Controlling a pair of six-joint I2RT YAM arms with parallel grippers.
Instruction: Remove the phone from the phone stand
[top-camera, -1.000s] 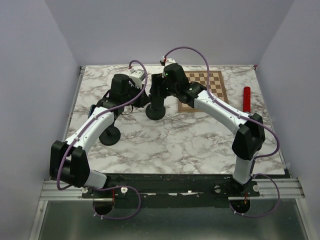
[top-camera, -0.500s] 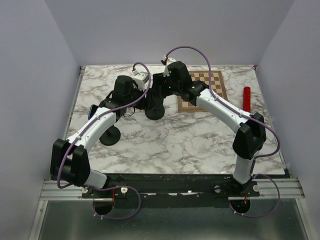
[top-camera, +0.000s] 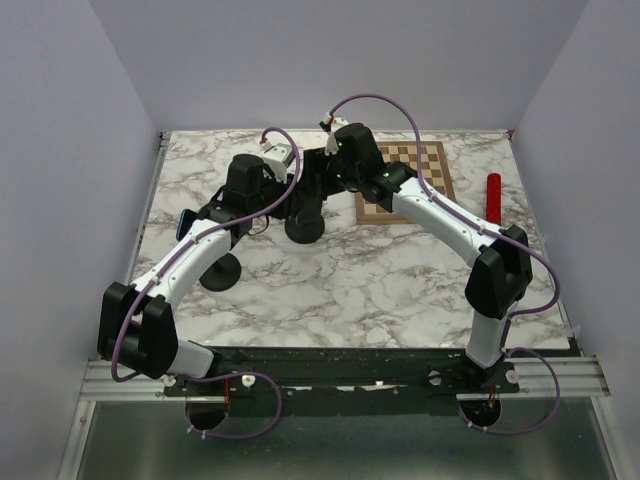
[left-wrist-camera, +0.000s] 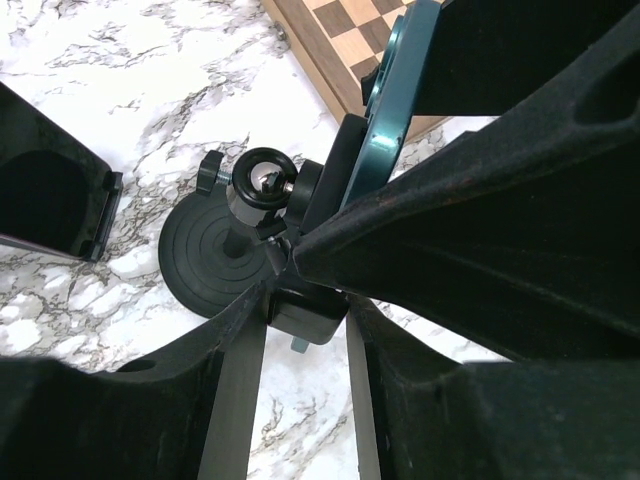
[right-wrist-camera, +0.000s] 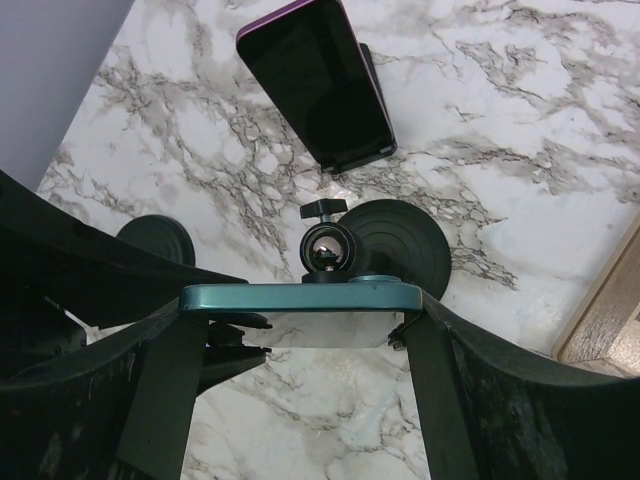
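Right tool (right-wrist-camera: 305, 318) is clamped across the teal phone (right-wrist-camera: 300, 297), which sits in the cradle of the phone stand (left-wrist-camera: 213, 262), left tool (left-wrist-camera: 305, 305) is closing on that cradle's block; pull the phone straight out while the left pins the stand to the surface (left-wrist-camera: 150, 60).

The table (top-camera: 400, 290) was white marble veined in grey, closed in by pale lilac walls (top-camera: 60, 150). A wood-framed chessboard (top-camera: 430, 165) lay flat toward the far right. To its right, and apart from it, a red cylinder (top-camera: 492, 197) rested on its side near the table's edge. On the left stood the round black base (top-camera: 222, 272) of a phone stand. Farther left sat a dark-screened handset with a purple rim (right-wrist-camera: 315, 85). An aluminium rail (top-camera: 560, 378) ran along the near edge.
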